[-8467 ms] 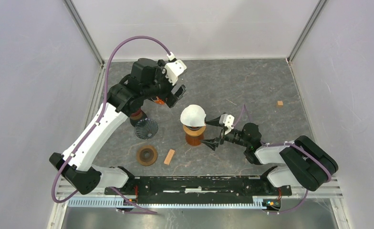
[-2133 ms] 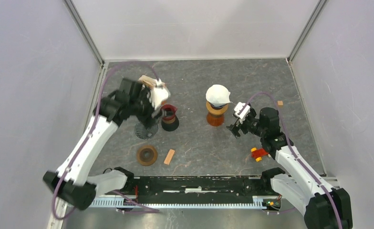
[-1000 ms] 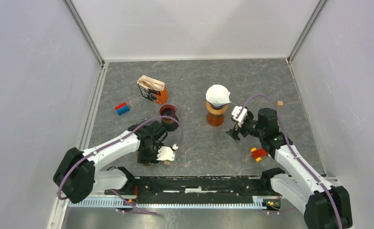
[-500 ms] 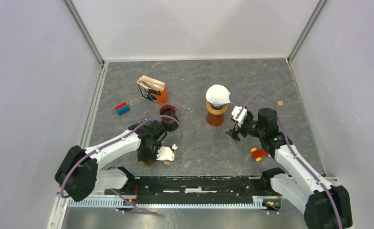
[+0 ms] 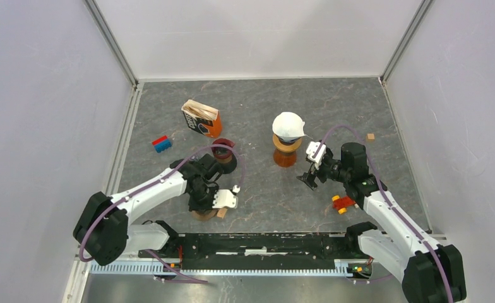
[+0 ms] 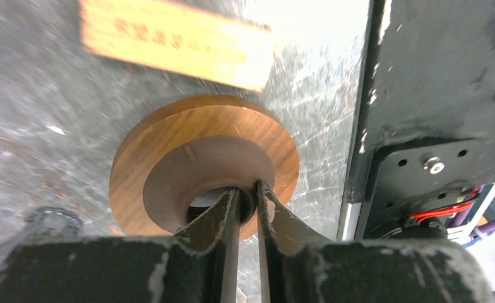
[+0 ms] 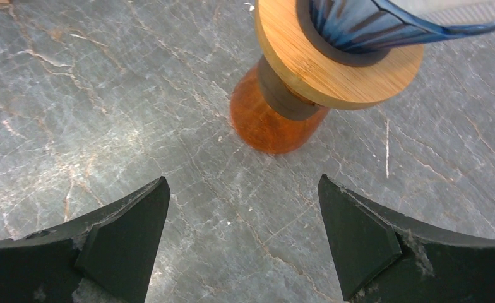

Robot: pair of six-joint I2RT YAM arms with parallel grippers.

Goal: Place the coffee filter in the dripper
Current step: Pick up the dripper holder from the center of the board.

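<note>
The white coffee filter [image 5: 288, 125] sits in the blue ribbed glass dripper [image 7: 358, 25]. The dripper rests in a wooden collar [image 7: 333, 69] on an orange stand [image 5: 285, 156]. My right gripper [image 5: 308, 172] hangs open just right of the stand, low over the table, with nothing between its fingers [image 7: 131, 214]. My left gripper [image 6: 250, 189] is down at the near edge on a brown wooden ring [image 6: 201, 158]. One finger is inside the ring's hole and the other is outside its raised inner collar. In the top view the left gripper [image 5: 207, 207] covers most of the ring [image 5: 199, 215].
An orange carton [image 5: 201, 118] stands at the back left, with a red and blue block [image 5: 161, 144] to its left. A dark red cup [image 5: 223, 151] is beside the left arm. A wood block [image 6: 175, 41] lies against the ring. A red-yellow toy [image 5: 341, 202] and a tan cube [image 5: 370, 136] lie on the right.
The left gripper's fingers have closed from fully open onto the ring's collar, and its wrist has shifted slightly right. The right arm has moved to the right.
</note>
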